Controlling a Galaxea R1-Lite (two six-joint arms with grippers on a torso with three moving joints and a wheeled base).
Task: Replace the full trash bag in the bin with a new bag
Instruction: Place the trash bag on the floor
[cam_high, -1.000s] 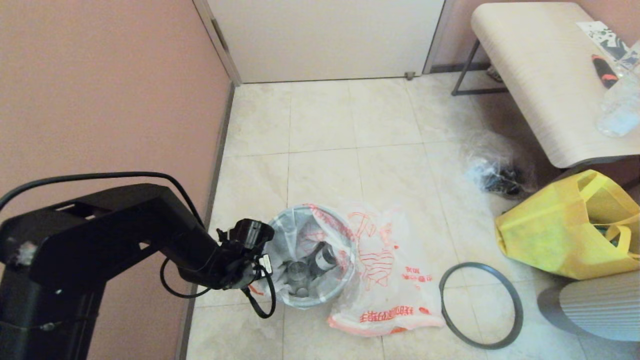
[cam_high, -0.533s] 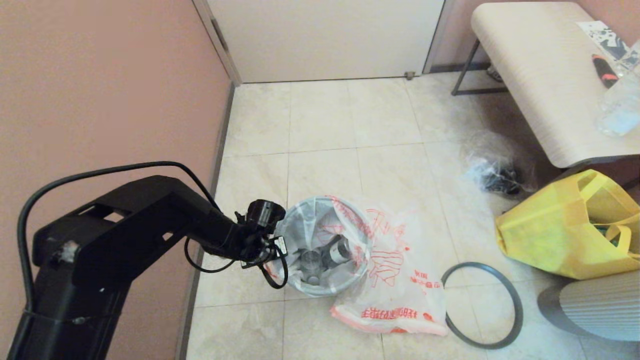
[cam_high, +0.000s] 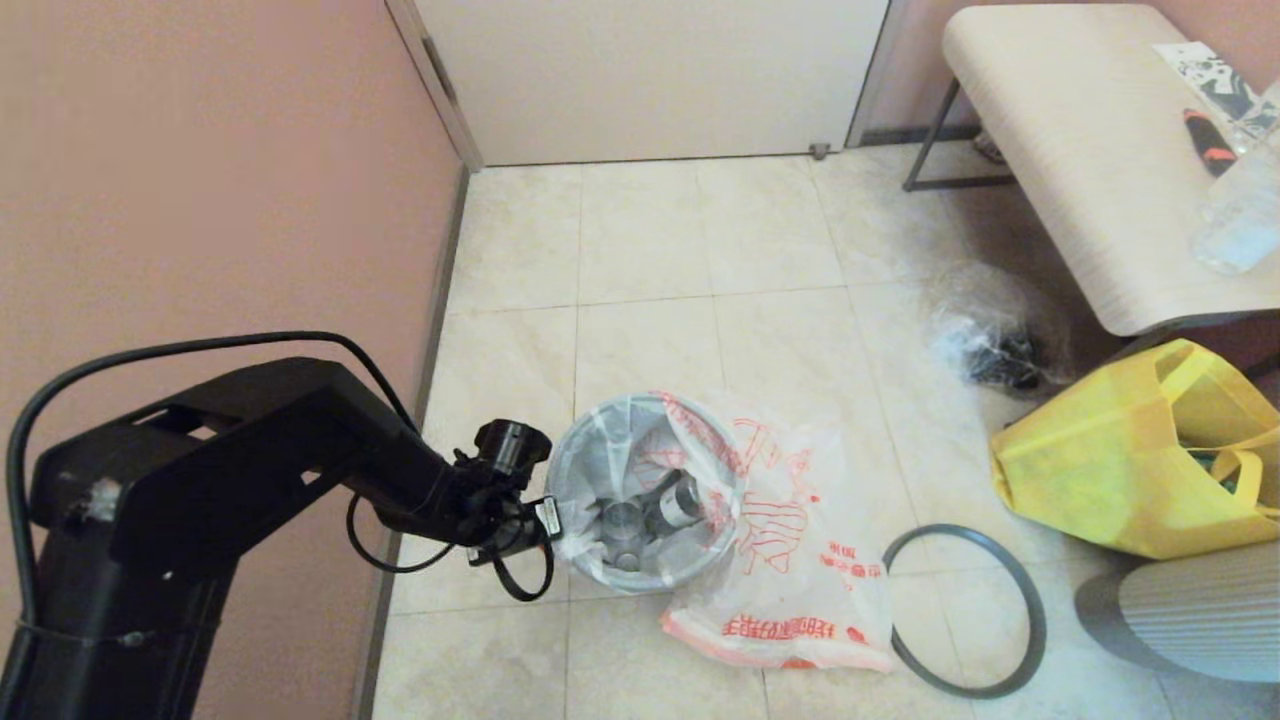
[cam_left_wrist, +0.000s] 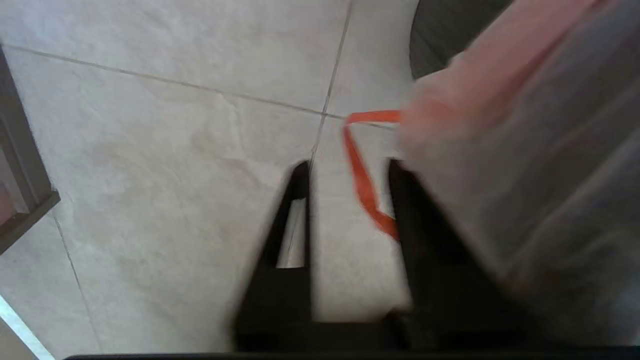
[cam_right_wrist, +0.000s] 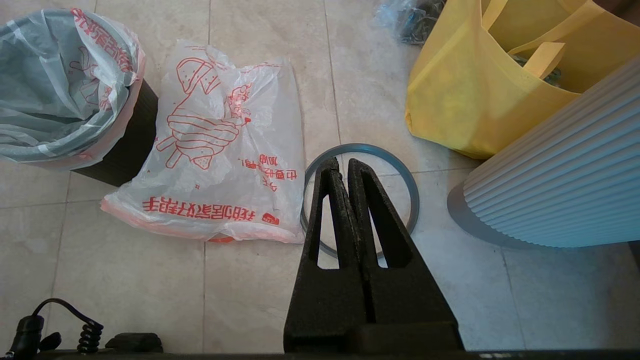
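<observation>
Head view: bin (cam_high: 690, 560) holds the full trash bag (cam_high: 640, 500); left gripper (cam_left_wrist: 345, 172) beside its rim, fingers parted, orange handle (cam_left_wrist: 365, 190) between them; right gripper (cam_right_wrist: 345, 167) parked, fingers pressed together.

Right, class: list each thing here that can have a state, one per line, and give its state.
Bin: upright, still lined.
Full trash bag: in the bin, mouth open, cans inside.
New bag: flat on the floor beside the bin.
Hoop: off, on the floor.
Left gripper: open, at the bag's edge.
Right gripper: shut, empty.
Yellow tote: open.
</observation>
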